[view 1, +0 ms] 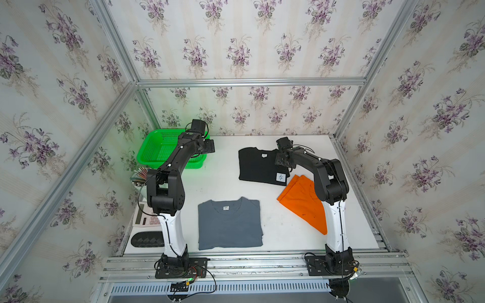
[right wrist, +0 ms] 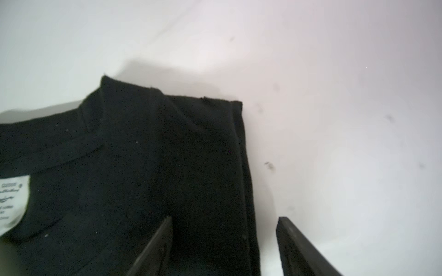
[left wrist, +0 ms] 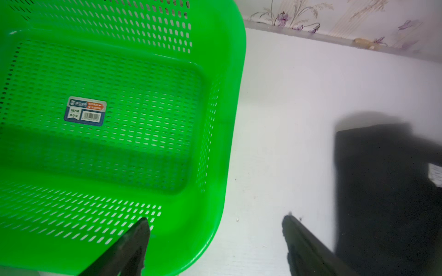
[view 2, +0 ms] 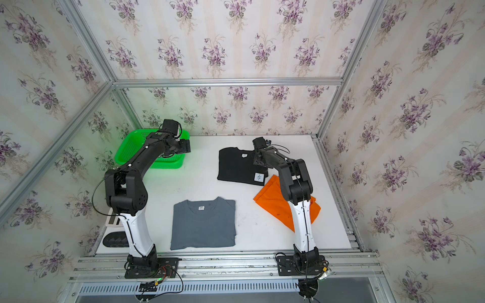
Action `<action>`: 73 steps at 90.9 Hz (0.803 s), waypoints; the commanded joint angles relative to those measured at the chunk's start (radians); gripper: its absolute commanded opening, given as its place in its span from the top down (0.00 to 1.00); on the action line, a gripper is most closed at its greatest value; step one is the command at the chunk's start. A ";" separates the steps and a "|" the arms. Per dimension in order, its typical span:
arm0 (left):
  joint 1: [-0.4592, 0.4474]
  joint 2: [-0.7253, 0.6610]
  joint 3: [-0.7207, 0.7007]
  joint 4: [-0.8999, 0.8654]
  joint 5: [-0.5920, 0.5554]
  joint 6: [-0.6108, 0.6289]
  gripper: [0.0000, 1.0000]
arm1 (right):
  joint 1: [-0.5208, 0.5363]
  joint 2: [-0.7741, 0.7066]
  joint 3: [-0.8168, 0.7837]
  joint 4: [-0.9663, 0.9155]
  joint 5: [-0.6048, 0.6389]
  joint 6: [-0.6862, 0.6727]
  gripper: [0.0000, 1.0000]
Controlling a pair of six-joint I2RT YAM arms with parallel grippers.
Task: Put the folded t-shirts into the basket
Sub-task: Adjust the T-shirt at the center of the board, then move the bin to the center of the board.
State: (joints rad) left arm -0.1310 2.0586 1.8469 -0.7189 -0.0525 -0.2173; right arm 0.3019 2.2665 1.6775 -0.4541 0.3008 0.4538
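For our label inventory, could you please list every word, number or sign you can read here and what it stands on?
Basket sticker: barcode and print, too blurred to read.
Black shirt neck label: perhaps "G2000"; rest blurred.
Black shirt's white patch: a mark like "≠".
Grey shirt neck label: too small.
Calculator keys: too small.

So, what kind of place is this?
Probably a robot test cell, not a room: an aluminium frame carrying floral wallpaper, with left arm and right arm bolted by a white table.
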 commanded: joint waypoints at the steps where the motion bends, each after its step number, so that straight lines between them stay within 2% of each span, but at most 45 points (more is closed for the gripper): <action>1: 0.001 0.039 0.044 -0.038 0.091 0.041 0.13 | -0.044 -0.006 -0.040 -0.105 -0.006 -0.123 0.28; 6: 0.001 0.048 0.048 -0.026 0.131 0.052 0.13 | -0.051 -0.019 -0.055 -0.086 -0.067 -0.192 0.28; 14: 0.001 0.058 0.029 0.002 0.128 0.052 0.14 | -0.052 -0.033 -0.065 -0.071 -0.142 -0.252 0.28; 28: 0.001 0.114 0.063 0.003 0.113 0.066 0.15 | -0.054 -0.038 -0.051 -0.084 -0.114 -0.260 0.28; 41: 0.000 0.193 0.157 -0.049 0.135 0.052 0.24 | -0.074 -0.041 -0.022 -0.139 -0.103 -0.243 0.28; 46: -0.003 0.208 0.176 -0.048 0.158 0.041 0.26 | -0.089 -0.057 -0.020 -0.146 -0.176 -0.236 0.28; 56: -0.018 0.216 0.182 -0.015 0.217 0.024 0.33 | -0.143 -0.112 -0.044 -0.108 -0.404 -0.256 0.26; 73: -0.073 0.245 0.221 -0.006 0.229 0.025 0.40 | -0.284 -0.159 -0.072 -0.025 -0.718 -0.260 0.21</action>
State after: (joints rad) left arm -0.1764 2.2841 2.0434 -0.7372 0.1352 -0.1864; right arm 0.0803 2.1155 1.6131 -0.5274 -0.1509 0.2020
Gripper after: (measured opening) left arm 0.615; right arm 0.793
